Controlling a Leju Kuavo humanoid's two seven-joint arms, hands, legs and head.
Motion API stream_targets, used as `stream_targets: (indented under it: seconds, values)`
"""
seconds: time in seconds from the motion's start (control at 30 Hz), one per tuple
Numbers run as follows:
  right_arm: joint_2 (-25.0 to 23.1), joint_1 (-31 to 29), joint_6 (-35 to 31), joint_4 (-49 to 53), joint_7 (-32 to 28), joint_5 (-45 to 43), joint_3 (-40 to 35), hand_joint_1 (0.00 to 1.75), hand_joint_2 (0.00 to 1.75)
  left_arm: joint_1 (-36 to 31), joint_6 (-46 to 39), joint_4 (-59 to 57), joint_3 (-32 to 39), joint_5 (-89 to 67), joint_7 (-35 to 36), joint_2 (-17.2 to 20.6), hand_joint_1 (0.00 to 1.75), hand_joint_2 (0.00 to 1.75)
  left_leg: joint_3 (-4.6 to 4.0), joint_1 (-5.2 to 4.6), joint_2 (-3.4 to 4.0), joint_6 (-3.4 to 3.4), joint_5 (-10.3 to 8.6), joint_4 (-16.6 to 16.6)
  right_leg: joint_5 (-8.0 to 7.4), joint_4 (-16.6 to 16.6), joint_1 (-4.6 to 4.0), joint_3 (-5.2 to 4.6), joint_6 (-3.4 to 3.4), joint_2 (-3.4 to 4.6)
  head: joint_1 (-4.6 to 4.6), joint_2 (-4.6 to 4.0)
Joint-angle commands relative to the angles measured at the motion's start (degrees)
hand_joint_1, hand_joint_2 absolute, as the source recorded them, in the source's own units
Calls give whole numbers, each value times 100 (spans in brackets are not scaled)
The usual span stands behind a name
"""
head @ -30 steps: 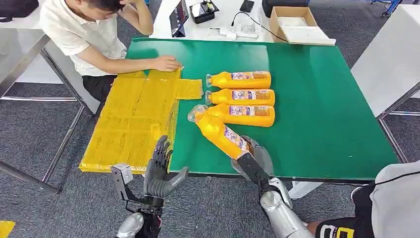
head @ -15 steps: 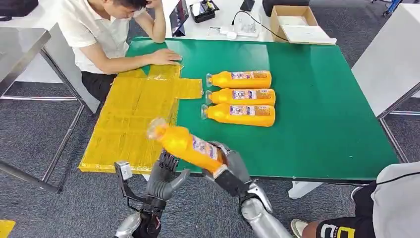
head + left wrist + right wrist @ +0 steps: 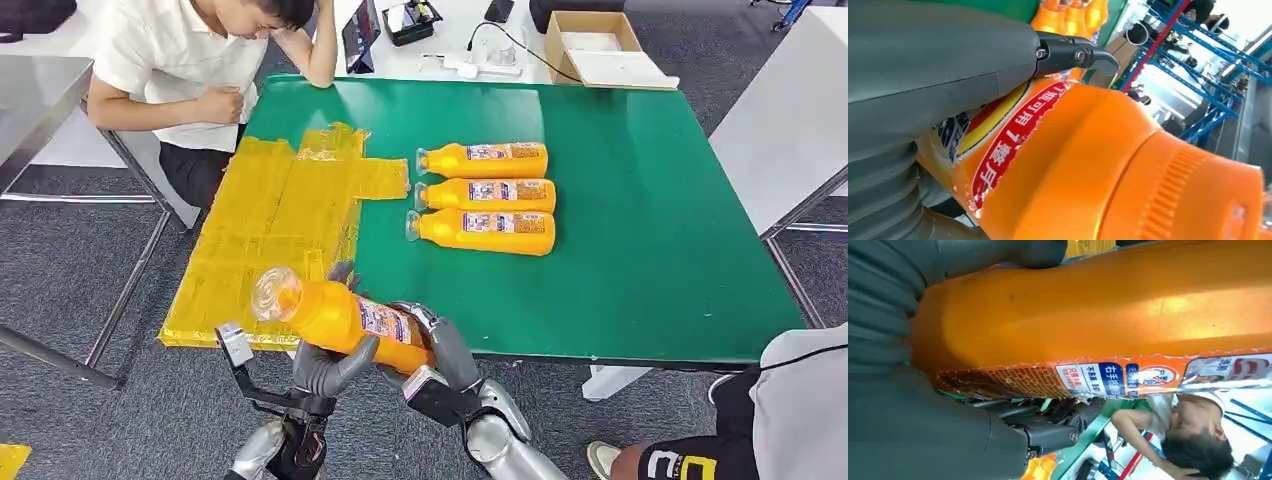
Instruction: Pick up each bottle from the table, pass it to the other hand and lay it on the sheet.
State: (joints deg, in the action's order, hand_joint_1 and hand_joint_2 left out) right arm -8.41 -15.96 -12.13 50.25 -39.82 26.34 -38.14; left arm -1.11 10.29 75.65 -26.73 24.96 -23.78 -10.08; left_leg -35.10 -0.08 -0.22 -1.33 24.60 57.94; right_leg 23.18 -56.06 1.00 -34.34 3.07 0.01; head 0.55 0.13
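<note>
Close up, bottle (image 3: pixel 1088 165) cap ridges.

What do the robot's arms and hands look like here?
Silver metallic forearms. The right hand has a grey cover with a black wrist block; the left hand has a thick grey thumb, darker fingers and a black bracket carrying a small grey box. Wrist views show grey ribbed covers.
</note>
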Motion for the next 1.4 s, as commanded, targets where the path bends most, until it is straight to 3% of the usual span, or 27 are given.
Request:
stream_targets:
  seconds: [0.03, 0.07, 0.1, 0.13, 0.33, 0.4, 0.43, 0.47, 0.5, 0.67, 0.7, 0.93, 1.07, 1.13, 1.17, 1.27, 1.4]
  values:
    - [81, -283, 159, -692, 38, 95, -349, 155, 175, -236, 115, 121, -153, -73, -113, 126, 0, 175, 29, 7, -4, 9, 9, -3, 10, 5, -8, 31, -15, -6, 0, 0]
    - [81, -283, 159, -692, 38, 95, -349, 150, 175, -236, 115, 121, -153, -73, -113, 126, 5, 175, 25, 5, -5, 8, 7, -3, 9, 4, -6, 27, -13, -8, 0, 0]
    - [68, -298, 189, -718, 38, 89, -350, 145, 175, -266, 106, 90, -123, -69, -119, 99, 150, 175, 16, 4, -7, 6, 3, -5, 5, 5, -5, 18, -10, -9, 0, 0]
    - [63, -308, 226, -725, 38, 83, -343, 143, 175, -279, 136, 78, -115, -67, -132, 92, 175, 175, 12, 3, -5, 5, 2, -3, 4, 4, -3, 13, -8, -6, 0, 0]
    - [65, -313, 258, -715, 39, 74, -317, 140, 175, -295, 221, 44, -124, -54, -135, 98, 175, 175, 9, 2, -7, 4, 1, -4, 3, 5, -3, 11, -7, -8, -2, 0]
    - [68, -304, 249, -699, 45, 72, -301, 131, 175, -297, 248, 39, -155, -81, -133, 113, 175, 175, 13, 4, -9, 6, 3, -4, 6, 4, -4, 14, -9, -11, 0, 0]
    - [70, -291, 271, -675, 51, 59, -281, 94, 175, -309, 245, 18, -147, -88, -133, 103, 175, 175, 41, 9, -10, 13, 15, -3, 19, 3, -11, 44, -21, -14, 0, 0]
    - [69, -270, 303, -641, 69, 41, -247, 33, 175, -319, 253, 2, -143, -97, -126, 97, 175, 175, 16, 4, -10, 6, 4, -3, 7, 4, -5, 18, -10, -12, 0, 0]
    - [66, -248, 305, -609, 100, 24, -208, 3, 175, -324, 252, -14, -133, -99, -116, 94, 175, 175, 23, 5, -13, 8, 6, -4, 11, 3, -6, 25, -13, -15, 0, 0]
    - [31, -120, 268, -450, 130, -103, -40, 0, 175, -327, 218, -70, -72, -83, -71, 86, 175, 175, 22, 4, -11, 8, 5, -5, 10, 5, -5, 24, -12, -13, 0, 0]
    - [6, -39, 110, -304, 70, -123, 16, 0, 0, -302, 190, -37, -20, -40, -44, 84, 175, 175, 12, 4, -7, 6, 3, -3, 5, 5, -4, 13, -9, -9, 0, 0]
    - [128, 475, 15, 1446, 7, -285, -143, 0, 0, -338, -123, 186, 542, 317, 122, 87, 175, 175, 27, 10, -2, 15, 19, 7, 21, -8, -11, 28, -22, -6, 0, 0]
    - [187, 578, 30, 1781, 58, -314, -205, 0, 0, -378, -202, 210, 669, 373, 172, 94, 175, 175, 0, 5, -1, 6, 4, 2, 5, -1, -6, 0, -9, -3, 0, 0]
    - [214, 634, 33, 1953, 34, -427, -218, 0, 0, -483, -984, 146, 771, 8, 133, 35, 175, 175, 16, 7, 0, 9, 10, 2, 11, -3, -8, 14, -14, -3, -2, 0]
    - [213, 641, -72, 2041, 41, -428, -263, 0, 0, -690, -2113, -13, 822, -897, -286, 40, 175, 175, 19, 9, -5, 11, 14, 6, 16, -5, -10, 21, -17, -8, 0, 0]
    - [165, 524, -251, 1956, 52, -366, -387, 0, 0, -1133, -3668, -546, 877, -2506, -805, 148, 175, 175, 9, 10, -15, 8, 5, 4, 9, -1, -10, 15, -14, -17, -4, 0]
    - [133, 475, -398, 1871, -18, -294, -406, 0, 0, -1209, -3926, -688, 901, -2870, -861, 188, 175, 175, 12, 6, -4, 8, 1, -4, 4, 1, -6, 12, -13, -6, 0, 0]
